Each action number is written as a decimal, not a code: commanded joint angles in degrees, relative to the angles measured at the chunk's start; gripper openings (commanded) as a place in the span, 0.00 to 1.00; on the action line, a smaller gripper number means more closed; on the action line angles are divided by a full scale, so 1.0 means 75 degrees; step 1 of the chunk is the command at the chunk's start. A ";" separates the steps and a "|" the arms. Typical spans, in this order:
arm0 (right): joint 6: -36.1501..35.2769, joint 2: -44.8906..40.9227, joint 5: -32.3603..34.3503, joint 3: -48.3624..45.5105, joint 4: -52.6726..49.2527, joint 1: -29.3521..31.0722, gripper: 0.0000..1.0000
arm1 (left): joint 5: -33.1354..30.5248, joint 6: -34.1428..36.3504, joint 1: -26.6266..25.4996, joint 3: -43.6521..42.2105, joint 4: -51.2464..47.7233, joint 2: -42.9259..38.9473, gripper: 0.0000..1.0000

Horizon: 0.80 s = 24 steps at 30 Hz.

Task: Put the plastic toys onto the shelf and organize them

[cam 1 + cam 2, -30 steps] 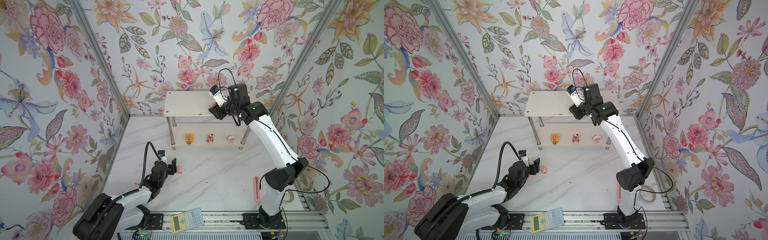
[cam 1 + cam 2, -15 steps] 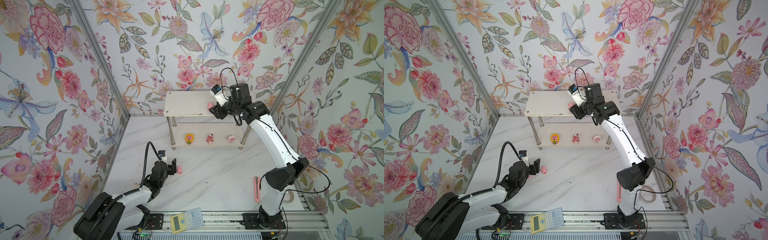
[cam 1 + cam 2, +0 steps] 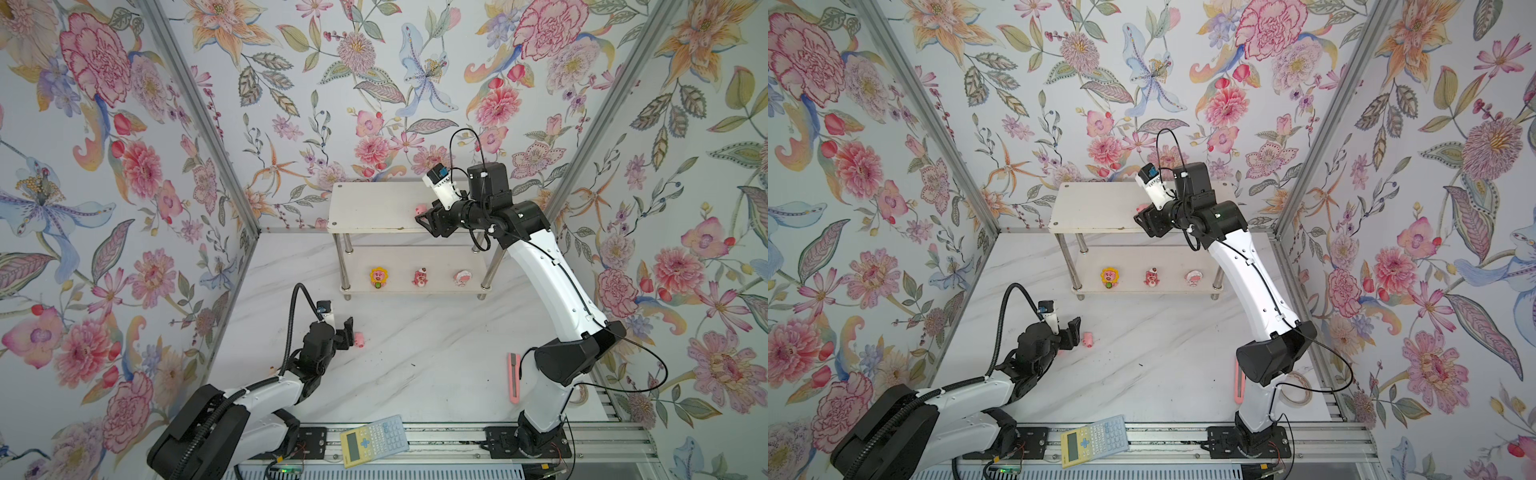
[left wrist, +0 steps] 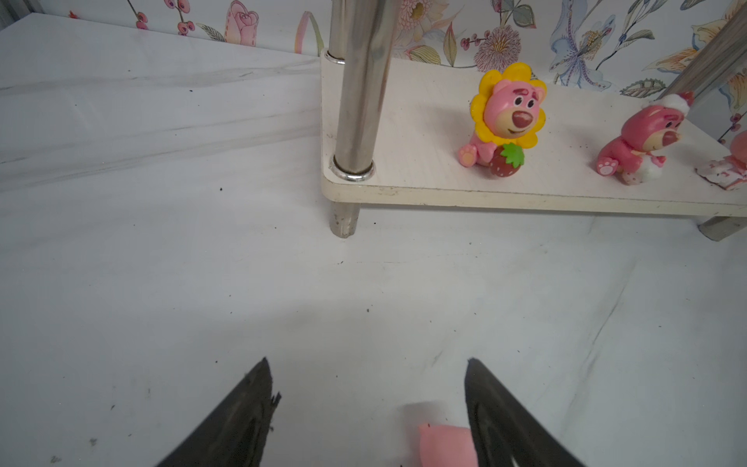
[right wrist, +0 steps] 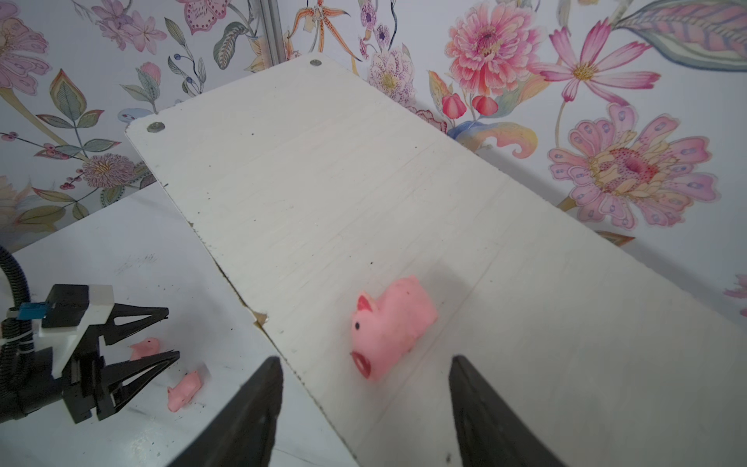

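Currently on record:

Shelf [image 3: 374, 208]: white, two tiers, at the far end of the surface [image 3: 436, 365]. The lower tier carries three toys in a spaced row: yellow-maned figure [image 4: 507, 117], dark pink bear [image 4: 642, 137], round pink-and-white figure [image 3: 462, 277]. The top tier carries one pink pig [image 5: 390, 325] near the middle of its length, apparently lying on its side and close to the front edge.

Right arm [image 3: 536, 253]: jaws spread wide and empty, the pig just ahead of them and untouched.

Left arm [image 3: 320, 345]: low over the surface, jaws spread wide, nothing held. A second pig [image 4: 444, 444] lies between them, hard against one jaw. A third pig [image 5: 184, 390] lies just outside them.

Not for shelving: utility knife [image 3: 514, 378], calculator [image 3: 374, 440]. No other pigs are in view.

Step in hand, as judged: the top-tier pig is set down, and the right jaws are closing on it again to adjust it before the retreat.
- Close the right jaws on the top-tier pig to set it right, then release and retreat. The pig looks light and rounded, so a clip could send it over the front edge.
- Leave the bare length of the tier for the other pigs, spaced like the row below.
- Centre the left jaws on the second pig before closing, so the near jaw does not shove it aside.
- Keep the third pig outside the closing jaws.
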 commanded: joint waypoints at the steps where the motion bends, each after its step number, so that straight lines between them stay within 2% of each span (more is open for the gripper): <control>1: 0.0281 -0.0300 -0.0017 0.0195 0.0067 -0.0017 0.62 | 0.0046 -0.0049 0.0087 0.0137 0.0122 0.0027 0.76; 3: 0.0354 -0.0306 -0.0039 0.0202 0.0174 -0.0011 0.54 | 0.0041 -0.0046 0.0084 0.0125 0.0122 0.0029 0.76; 5: 0.0425 -0.0258 -0.0076 0.0264 0.0206 -0.0005 0.33 | 0.0039 -0.0044 0.0080 0.0119 0.0138 0.0045 0.76; 7: 0.0541 -0.0155 -0.0078 0.0349 0.0208 0.0008 0.05 | 0.0036 -0.0035 0.0076 0.0119 0.0152 0.0055 0.76; 8: 0.0557 -0.0111 -0.0021 0.0365 0.0205 0.0028 0.00 | 0.0036 -0.0039 0.0082 0.0108 0.0163 0.0055 0.76; 15: 0.0510 0.0144 0.0608 0.0387 0.0206 0.0218 0.00 | -0.0022 0.0011 0.0077 0.0051 0.0168 0.0028 0.77; 24: 0.0575 0.0544 0.0725 0.0637 0.0206 0.0269 0.00 | -0.0001 -0.0023 0.0106 0.0002 0.0262 0.0071 0.77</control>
